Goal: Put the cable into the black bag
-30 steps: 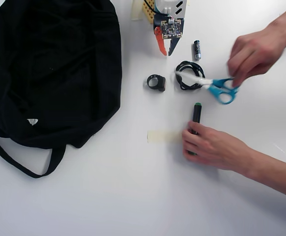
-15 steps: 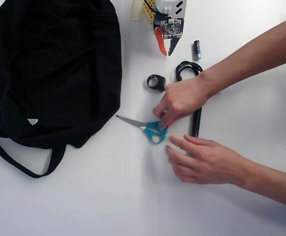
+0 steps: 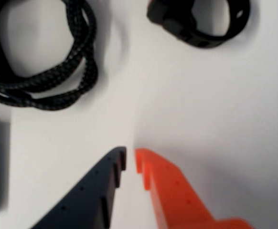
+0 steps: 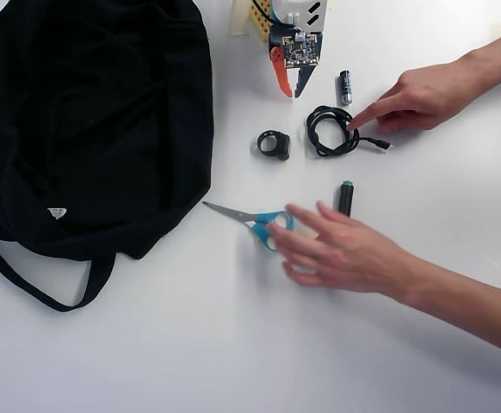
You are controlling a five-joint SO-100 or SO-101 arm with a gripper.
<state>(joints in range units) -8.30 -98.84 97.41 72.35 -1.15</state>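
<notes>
My claw point(image 4: 290, 89) hangs at the far edge of the white table point(image 4: 233, 344), its dark and orange tips nearly together with only a thin slit between them, holding nothing. In the wrist view the same tips point(image 3: 130, 160) point at bare table, with the cable point(image 3: 43, 71) up to the left and a chunky black ring point(image 3: 201, 21) up to the right.

From overhead, the cable point(image 4: 332, 132) lies as a loose coil just near of my claw and slightly right, its plug end trailing right. The black bag point(image 4: 95, 120) slumps well apart on the left. The ring point(image 4: 274, 144) sits just left of the coil, a small battery point(image 4: 345, 86) just beyond it.

Two human hands are in the workspace: one point(image 4: 423, 95) points a finger at the coil's right edge, the other point(image 4: 345, 254) is spread by the blue-handled scissors point(image 4: 255, 219) and a green-capped marker point(image 4: 345, 196).

The risks, as I judge them: reaching now could strike that pointing finger; I must open wide first or I will only push the coil; and the nearby ring could be taken by mistake.
</notes>
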